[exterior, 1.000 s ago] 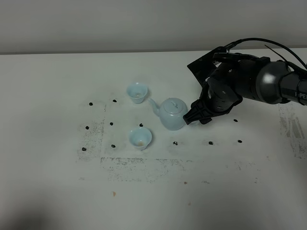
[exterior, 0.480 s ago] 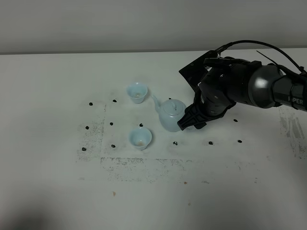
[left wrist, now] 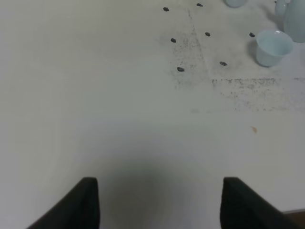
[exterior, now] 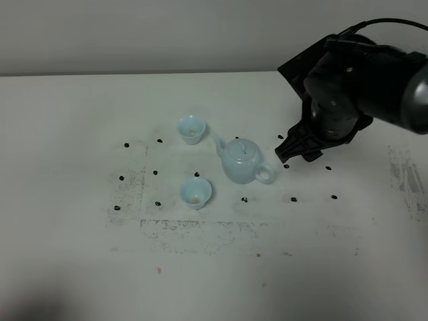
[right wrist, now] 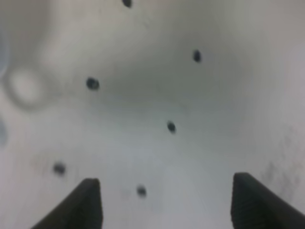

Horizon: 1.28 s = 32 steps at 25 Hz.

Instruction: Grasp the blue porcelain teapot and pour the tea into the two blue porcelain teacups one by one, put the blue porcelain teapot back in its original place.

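Note:
The blue porcelain teapot (exterior: pixel 242 162) stands upright on the white table, its spout toward the far teacup and its loop handle (exterior: pixel 265 174) toward the right. The two blue porcelain teacups stand left of it, one farther back (exterior: pixel 191 128) and one nearer (exterior: pixel 196 192). My right gripper (exterior: pixel 294 152) is open and empty, apart from the handle and to its right. The blurred right wrist view shows the gripper (right wrist: pixel 164 205) over bare table, with the handle (right wrist: pixel 24 86) off to one side. My left gripper (left wrist: pixel 159 202) is open and empty, far from the near teacup (left wrist: pixel 274 46).
Small black marks (exterior: pixel 292 198) dot the white table around the teapot and cups. A speckled scuffed patch (exterior: pixel 200 231) lies in front of them, with an orange speck (exterior: pixel 158 270) nearer the front. The table's back edge meets a grey wall (exterior: pixel 134 33).
My right gripper has let go of the teapot handle and drawn back to the right and upward. The teapot now stands alone on the table.

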Each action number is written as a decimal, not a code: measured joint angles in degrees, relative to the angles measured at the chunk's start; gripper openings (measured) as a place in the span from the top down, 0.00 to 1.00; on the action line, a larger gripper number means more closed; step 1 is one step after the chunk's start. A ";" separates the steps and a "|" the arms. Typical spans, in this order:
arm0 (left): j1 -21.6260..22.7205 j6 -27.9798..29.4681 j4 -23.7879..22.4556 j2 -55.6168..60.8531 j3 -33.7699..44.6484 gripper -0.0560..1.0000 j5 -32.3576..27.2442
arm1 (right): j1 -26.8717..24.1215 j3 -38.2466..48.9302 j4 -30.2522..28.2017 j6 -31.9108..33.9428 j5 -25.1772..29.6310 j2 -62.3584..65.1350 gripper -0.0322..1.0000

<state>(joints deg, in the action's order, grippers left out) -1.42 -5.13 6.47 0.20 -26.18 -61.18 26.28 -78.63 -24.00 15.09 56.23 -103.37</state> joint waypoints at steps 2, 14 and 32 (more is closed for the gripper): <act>0.00 0.00 0.00 0.00 0.00 0.41 0.00 | 0.39 0.00 4.04 -3.03 4.08 4.12 0.40; 0.00 0.00 0.00 0.00 0.00 0.41 0.00 | 0.56 6.82 24.00 -24.33 9.74 11.53 0.40; 0.00 0.00 0.00 0.00 0.04 0.41 0.00 | -0.89 6.82 24.00 -25.08 -4.02 3.13 0.40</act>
<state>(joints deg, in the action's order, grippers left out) -1.42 -5.13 6.47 0.20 -26.14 -61.18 25.39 -71.81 0.00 -9.99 52.20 -100.25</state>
